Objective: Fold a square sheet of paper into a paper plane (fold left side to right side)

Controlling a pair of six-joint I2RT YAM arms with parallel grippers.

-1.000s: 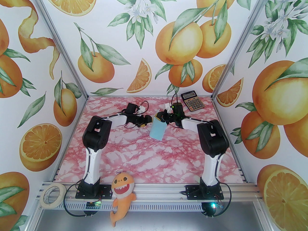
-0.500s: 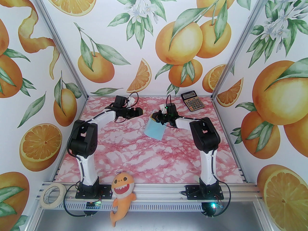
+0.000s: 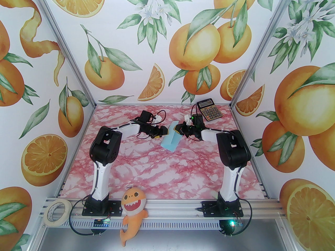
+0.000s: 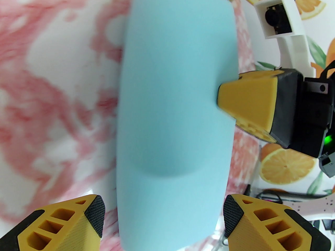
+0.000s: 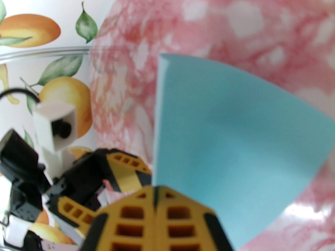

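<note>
you look mid-fold: your right gripper (image 3: pixel 179 129) clamps an edge of the thin pale-blue square paper sheet (image 3: pixel 170 139); your left gripper (image 3: pixel 164 131) waits beside it, jaws apart. next, lay the left edge on the right edge and press the fold.

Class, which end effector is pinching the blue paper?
The right end effector: its jaws are shut on the blue paper; the left end effector stands open.

No legible text, calculator (image 3: pixel 209 110) keys unreadable

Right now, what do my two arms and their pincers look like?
Left arm and right arm: white links, black joints and bases, thin black cables. Left pincer and right pincer: yellow lattice fingers, black textured pads, white camera mount on each wrist.
</note>
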